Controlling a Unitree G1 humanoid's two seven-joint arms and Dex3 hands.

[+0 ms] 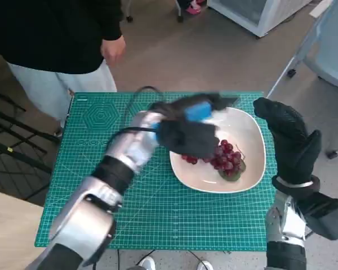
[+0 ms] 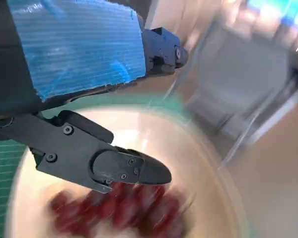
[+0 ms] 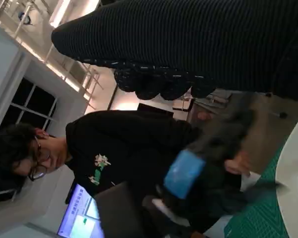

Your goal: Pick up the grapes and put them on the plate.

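The left hand (image 1: 188, 134) is held over the plate (image 1: 253, 135), blurred; the grapes (image 1: 225, 157) lying on the plate are not gripped. The right hand (image 1: 290, 140) is raised beside the plate, fingers spread, nothing held

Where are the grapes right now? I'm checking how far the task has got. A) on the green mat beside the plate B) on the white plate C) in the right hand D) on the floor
B: the head view shows the red grapes lying on the white plate, with the left hand over them and the right hand raised beside the plate, holding nothing.
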